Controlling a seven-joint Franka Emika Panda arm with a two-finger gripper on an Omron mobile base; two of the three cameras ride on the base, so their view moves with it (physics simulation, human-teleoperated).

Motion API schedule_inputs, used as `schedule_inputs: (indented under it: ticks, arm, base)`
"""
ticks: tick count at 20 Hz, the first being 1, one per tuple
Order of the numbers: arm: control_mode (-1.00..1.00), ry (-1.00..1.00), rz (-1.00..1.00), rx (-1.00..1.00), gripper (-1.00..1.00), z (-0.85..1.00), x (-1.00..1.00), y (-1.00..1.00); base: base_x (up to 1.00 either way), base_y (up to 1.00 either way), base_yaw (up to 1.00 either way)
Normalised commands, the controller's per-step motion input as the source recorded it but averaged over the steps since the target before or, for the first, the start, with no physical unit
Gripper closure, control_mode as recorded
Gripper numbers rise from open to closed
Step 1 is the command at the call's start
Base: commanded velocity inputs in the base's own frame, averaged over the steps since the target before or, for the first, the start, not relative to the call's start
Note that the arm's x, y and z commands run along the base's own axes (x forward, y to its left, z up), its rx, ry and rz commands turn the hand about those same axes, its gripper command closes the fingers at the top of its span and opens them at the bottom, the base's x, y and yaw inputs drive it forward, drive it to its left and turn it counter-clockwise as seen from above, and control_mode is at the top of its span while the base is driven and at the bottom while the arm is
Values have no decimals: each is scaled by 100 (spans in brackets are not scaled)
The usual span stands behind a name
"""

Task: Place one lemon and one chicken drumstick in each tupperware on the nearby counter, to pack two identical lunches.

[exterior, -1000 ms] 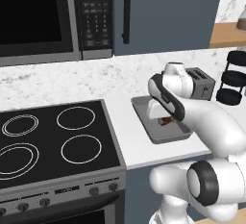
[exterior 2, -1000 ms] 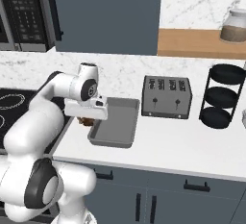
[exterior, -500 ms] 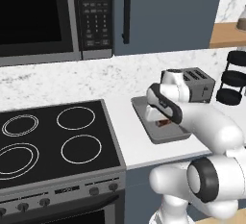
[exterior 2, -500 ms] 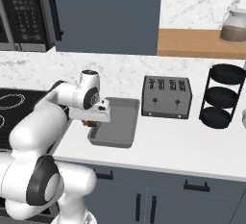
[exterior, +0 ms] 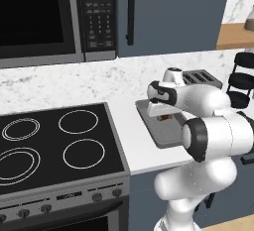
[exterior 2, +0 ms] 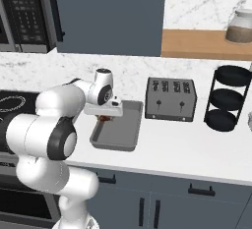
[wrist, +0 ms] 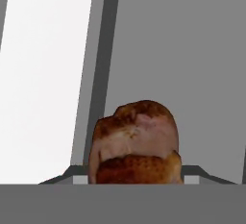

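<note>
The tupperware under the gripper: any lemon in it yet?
No lemon shows in the tupperware. Its grey floor is bare where visible; only the chicken drumstick, in the gripper, hangs low over its far end.

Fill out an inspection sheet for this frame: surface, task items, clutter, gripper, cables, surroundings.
Surface: white counter beside the black stovetop.
Task items: one grey tupperware on the counter; one chicken drumstick between the gripper's fingers, low over the tray's floor. Whether it touches the floor cannot be told. No lemon seen in the tray.
Clutter: grey toaster and a black tiered rack to the tray's right.
Gripper: gripper closed on the drumstick, over the tray's far end.
Cables: nothing seen.
Surroundings: microwave above the stovetop, dark cabinet door, wooden shelf with a jar.
</note>
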Motion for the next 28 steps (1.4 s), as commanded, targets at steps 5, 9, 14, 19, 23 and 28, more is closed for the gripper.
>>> schedule_inputs:
  ticks: [5, 9, 14, 19, 23, 28]
  arm:
    - [-100, -2, 10, 0, 100, -40, 36, -10]
    - [-100, -7, 13, 0, 100, -63, 12, 0]
    - [-100, -8, 11, 0, 100, -32, 0, 0]
    - [-100, -3, 9, 0, 100, -19, 1, 0]
    - [-100, -2, 7, 0, 100, -14, 4, 0]
    - [-100, 0, 2, 0, -100, 0, 11, 0]
  base:
    - [0, 0, 0]
    - [0, 0, 0]
    - [0, 0, 0]
    - [0, 0, 0]
    - [0, 0, 0]
    - [0, 0, 0]
